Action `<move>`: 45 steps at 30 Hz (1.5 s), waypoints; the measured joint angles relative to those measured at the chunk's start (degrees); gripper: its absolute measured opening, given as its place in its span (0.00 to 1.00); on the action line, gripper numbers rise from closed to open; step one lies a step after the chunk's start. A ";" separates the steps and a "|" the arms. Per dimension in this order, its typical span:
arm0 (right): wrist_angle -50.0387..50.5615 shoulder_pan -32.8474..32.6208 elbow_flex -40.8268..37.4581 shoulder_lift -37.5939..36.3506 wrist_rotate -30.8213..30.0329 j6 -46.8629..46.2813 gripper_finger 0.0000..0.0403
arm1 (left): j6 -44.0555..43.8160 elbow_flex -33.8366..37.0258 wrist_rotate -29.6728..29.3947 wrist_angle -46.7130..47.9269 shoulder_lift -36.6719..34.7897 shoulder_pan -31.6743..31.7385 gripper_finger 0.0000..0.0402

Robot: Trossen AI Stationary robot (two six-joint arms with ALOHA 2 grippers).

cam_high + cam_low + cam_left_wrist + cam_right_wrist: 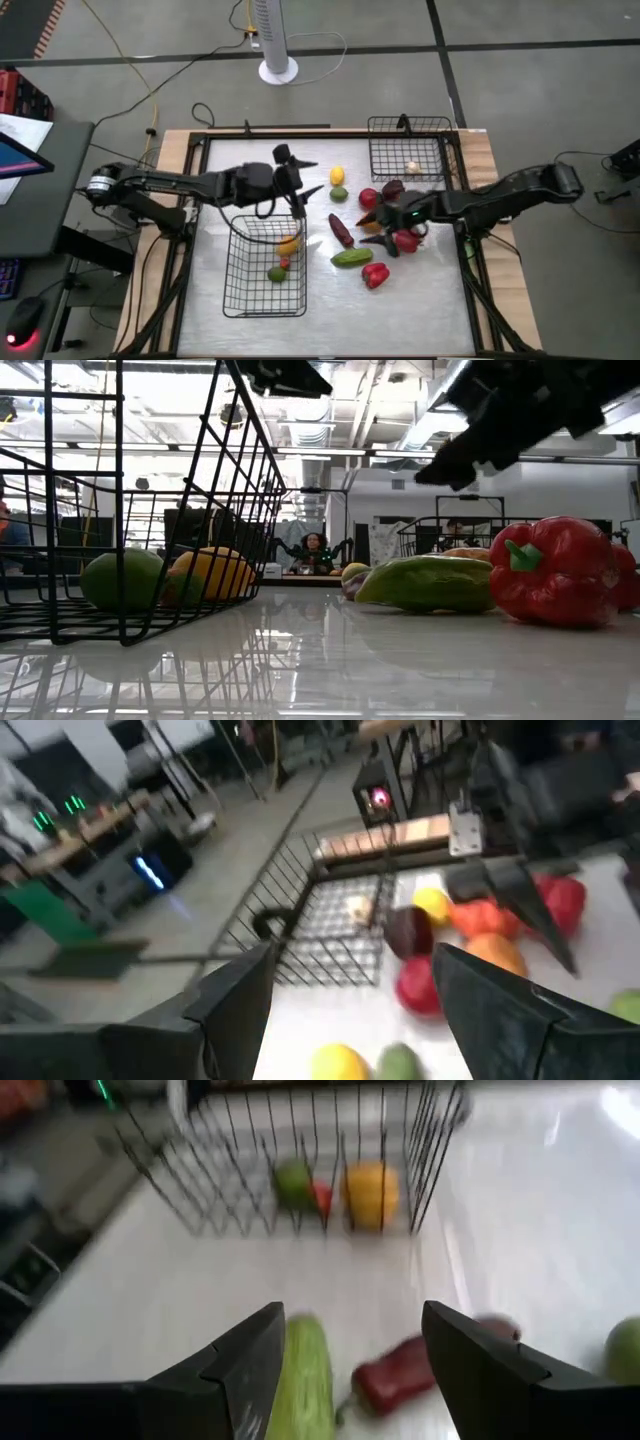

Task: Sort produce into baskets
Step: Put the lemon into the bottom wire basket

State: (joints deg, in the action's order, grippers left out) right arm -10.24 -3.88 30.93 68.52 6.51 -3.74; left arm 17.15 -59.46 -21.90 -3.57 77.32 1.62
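High view alone laid out the whole counter (pixel 420 300): the left gripper (pixel 300 178) hovered with its fingers spread apart, empty, just above the far edge of the near basket (pixel 266 265), while the right gripper (pixel 375 215) reached into the loose produce at mid-counter. Whether that gripper touched any piece could not be told from above. Right wrist view settled its state: fingers apart, nothing between them, with a green cucumber (pixel 305 1385) and a red pepper (pixel 395 1375) lying just below and ahead of it.

Beneath and slightly nearer than the left gripper, the near basket held a yellow piece (pixel 289 243), a lime (pixel 277 273) and a small red piece (pixel 285 262); the low view showed the lime (pixel 122 578) and yellow piece (pixel 215 573) resting on the mesh floor, side by side. Beyond the right gripper, the far basket (pixel 408 150) held one pale piece (pixel 412 168), likely the garlic.

Left wrist view looked across at that far basket (pixel 335 925), with a lemon (pixel 432 905) and a dark eggplant (pixel 410 930) on the counter just outside it.
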 joint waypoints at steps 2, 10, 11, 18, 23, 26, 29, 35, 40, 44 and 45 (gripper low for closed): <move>9.13 -1.53 6.58 4.30 -1.96 0.98 0.66 | 2.11 0.00 0.20 1.73 -2.09 0.52 0.64; 32.19 -4.71 29.31 20.47 -9.55 1.28 0.66 | 6.69 9.94 4.62 -4.52 -11.15 0.45 0.64; 33.27 -4.37 31.15 21.95 -9.76 1.28 0.66 | 7.54 12.05 3.28 -7.31 -12.37 0.65 0.64; 34.30 0.21 34.47 29.71 -12.47 0.17 0.66 | 3.58 19.53 2.56 -15.16 -23.94 1.64 0.64; 35.51 2.29 34.47 32.16 -11.99 -2.47 0.66 | -0.91 21.04 4.00 -13.98 -28.57 0.92 0.64; 36.79 2.56 34.47 32.08 -11.14 -2.40 0.66 | -0.43 21.14 3.30 -12.94 -28.96 0.51 0.64; 37.78 2.53 34.45 31.43 -10.99 0.12 0.66 | 0.85 21.14 2.44 -13.37 -28.71 0.47 0.64; 33.14 2.62 34.47 31.29 -10.97 3.12 0.66 | 2.32 21.14 0.10 -13.43 -28.54 0.47 0.64; 34.05 4.03 35.74 31.31 -10.81 1.60 0.68 | 2.82 21.14 0.10 -13.39 -28.54 0.47 0.64; 34.74 4.67 36.44 31.29 -10.85 1.34 0.79 | 3.67 21.14 0.10 -13.36 -28.52 0.47 0.64; 34.86 4.72 36.42 31.31 -10.87 1.27 0.83 | 4.12 21.14 0.10 -13.36 -28.52 0.47 0.64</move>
State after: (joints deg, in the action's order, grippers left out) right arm 24.62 0.84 67.35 99.83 -4.36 -2.47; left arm 21.26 -38.33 -21.80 -16.93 48.80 2.09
